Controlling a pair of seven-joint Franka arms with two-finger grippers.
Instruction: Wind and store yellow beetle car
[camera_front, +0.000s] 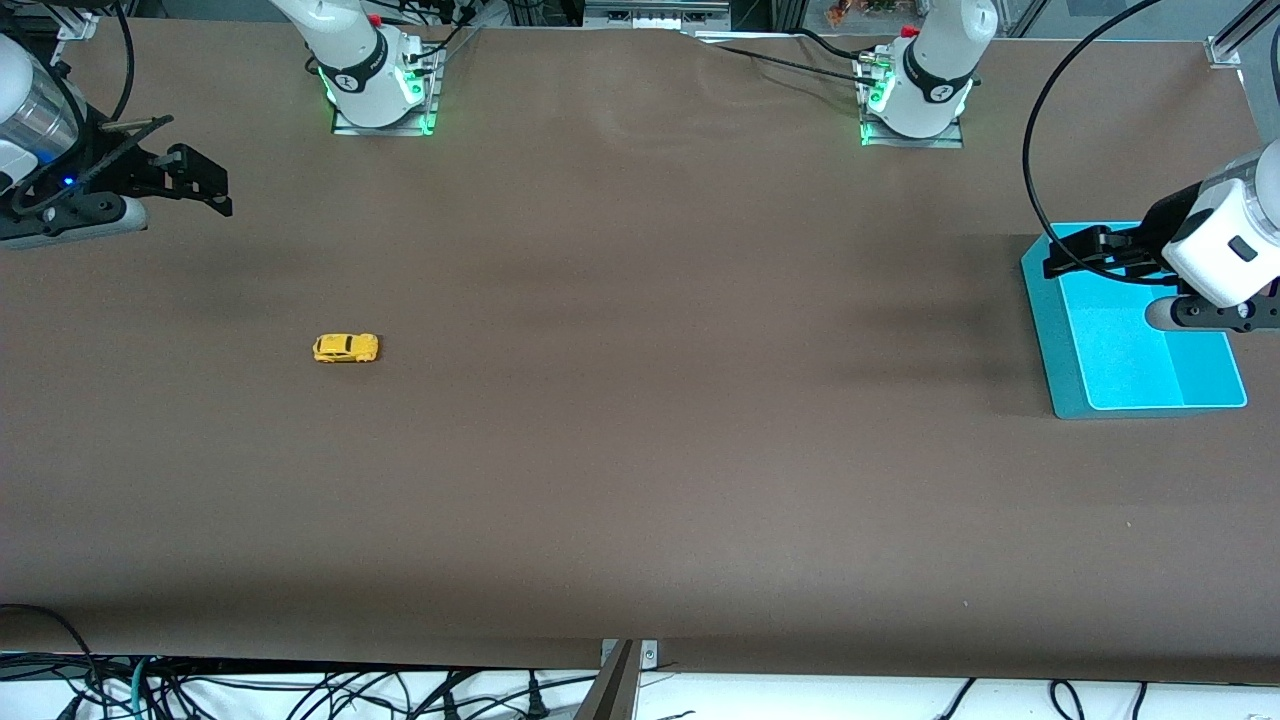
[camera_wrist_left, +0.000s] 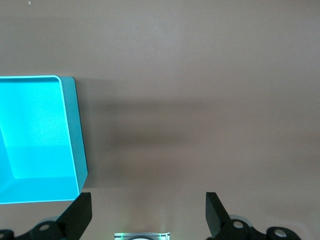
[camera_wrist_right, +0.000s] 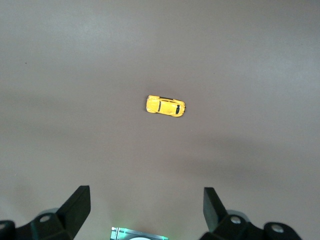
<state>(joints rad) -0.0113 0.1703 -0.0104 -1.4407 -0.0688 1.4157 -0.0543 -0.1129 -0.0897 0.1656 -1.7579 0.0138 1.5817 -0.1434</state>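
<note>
The yellow car (camera_front: 346, 347) rests on the brown surface (camera_front: 640, 450), below and well apart from the released right tool (camera_front: 195, 180). The left tool (camera_front: 1075, 255), also released, hangs over the turquoise bin (camera_front: 1060, 350).

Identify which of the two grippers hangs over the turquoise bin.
The left gripper: it hangs open over the turquoise bin. The right gripper, also open, is over bare table at the right arm's end, and the yellow beetle car lies on the table.

I see my left gripper (camera_front: 1070, 252) and right gripper (camera_front: 205, 185) both raised, fingers spread wide, each at its own end of the bench, holding nothing.
</note>
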